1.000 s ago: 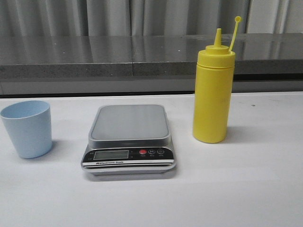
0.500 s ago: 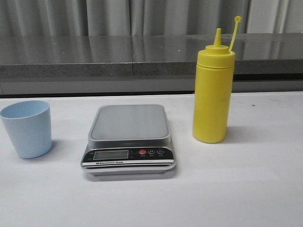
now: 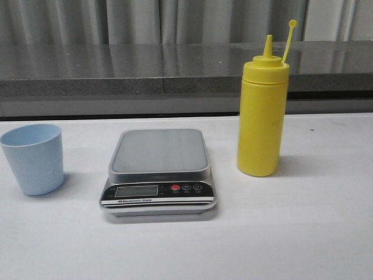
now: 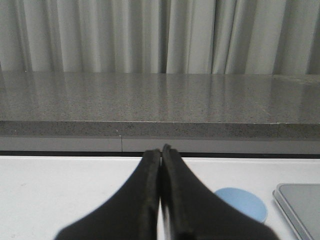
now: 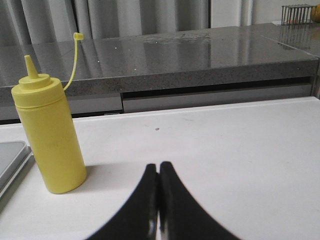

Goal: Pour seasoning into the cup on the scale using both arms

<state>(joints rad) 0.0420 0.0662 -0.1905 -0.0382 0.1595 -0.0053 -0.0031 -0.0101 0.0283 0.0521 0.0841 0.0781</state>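
Note:
The pale blue cup (image 3: 34,158) stands upright on the white table at the left, apart from the scale. The silver-grey scale (image 3: 159,171) lies in the middle, its platform bare. The yellow seasoning bottle (image 3: 262,114) stands upright to the right of the scale, cap strap up. No arm shows in the front view. My left gripper (image 4: 161,150) is shut and empty; the cup rim (image 4: 244,202) and a scale corner (image 4: 300,207) show beside it. My right gripper (image 5: 158,166) is shut and empty, with the bottle (image 5: 47,135) beside it and apart from it.
A grey stone ledge (image 3: 116,73) runs along the back of the table with grey curtains behind it. A small wire basket (image 5: 296,14) sits far off on the ledge. White table (image 3: 303,233) lies in front of the scale and bottle.

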